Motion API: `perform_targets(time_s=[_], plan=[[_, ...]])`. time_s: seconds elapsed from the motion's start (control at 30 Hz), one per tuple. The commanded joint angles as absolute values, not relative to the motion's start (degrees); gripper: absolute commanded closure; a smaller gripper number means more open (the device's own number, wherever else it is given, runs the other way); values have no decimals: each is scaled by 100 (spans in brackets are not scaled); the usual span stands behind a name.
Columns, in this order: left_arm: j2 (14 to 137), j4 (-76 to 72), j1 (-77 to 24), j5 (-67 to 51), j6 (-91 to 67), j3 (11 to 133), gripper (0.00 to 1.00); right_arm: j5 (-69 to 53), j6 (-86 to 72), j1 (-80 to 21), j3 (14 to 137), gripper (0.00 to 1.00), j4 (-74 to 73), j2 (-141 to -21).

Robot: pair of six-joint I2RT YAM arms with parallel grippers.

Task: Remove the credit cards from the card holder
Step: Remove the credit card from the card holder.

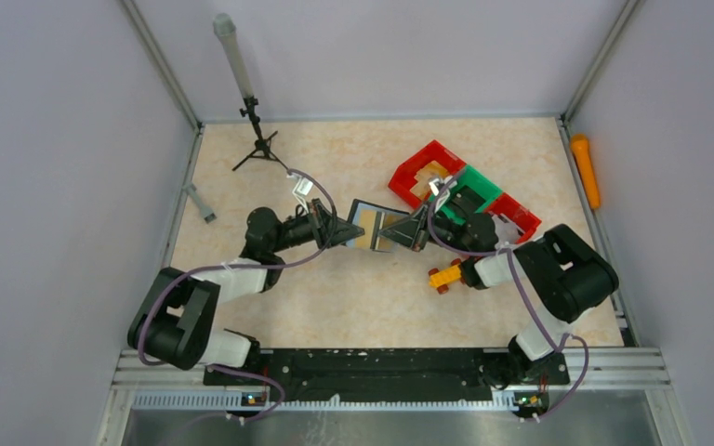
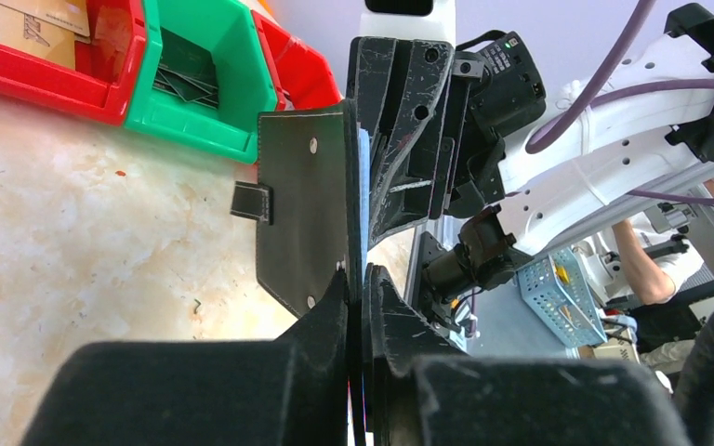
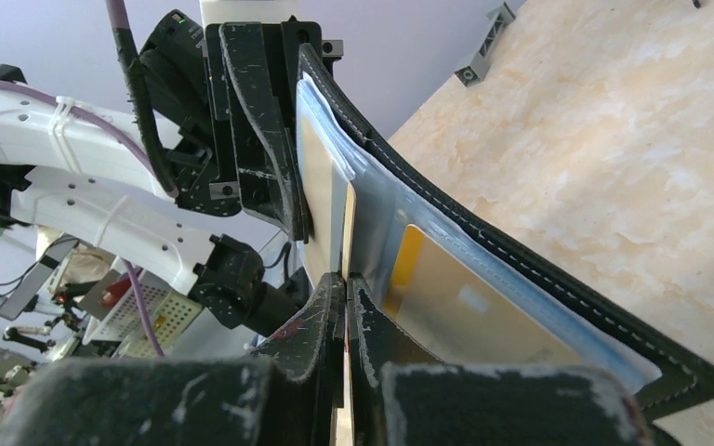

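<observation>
Two arms share the card holder point(image 1: 378, 226), held in the air above the middle of the table point(image 1: 335, 307) between them. Left gripper point(image 2: 358, 277) is clenched on one end flap, probably as the anchor. Right gripper point(image 3: 345, 279) is pinched tight on what looks like a card point(image 3: 348, 223) seen edge-on, likely to pull against that anchor. Holder is open, sleeves facing up, long axis left-right, gripper to gripper.
</observation>
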State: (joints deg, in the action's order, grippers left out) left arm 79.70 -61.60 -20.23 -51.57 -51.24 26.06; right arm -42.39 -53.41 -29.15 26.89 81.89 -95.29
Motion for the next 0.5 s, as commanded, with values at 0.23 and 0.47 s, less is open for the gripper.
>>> perform_targets(time_s=[0.23,0.47], plan=[[7556,-6692,-1890,-5137,-5192,2440,100,-4142,-5146,-2886,2758,100,8182,-9467],[8107,-7763,-1893,-5501,-5910,2519,100,-4338,-5453,-2889,2758,91,8746,-9644]])
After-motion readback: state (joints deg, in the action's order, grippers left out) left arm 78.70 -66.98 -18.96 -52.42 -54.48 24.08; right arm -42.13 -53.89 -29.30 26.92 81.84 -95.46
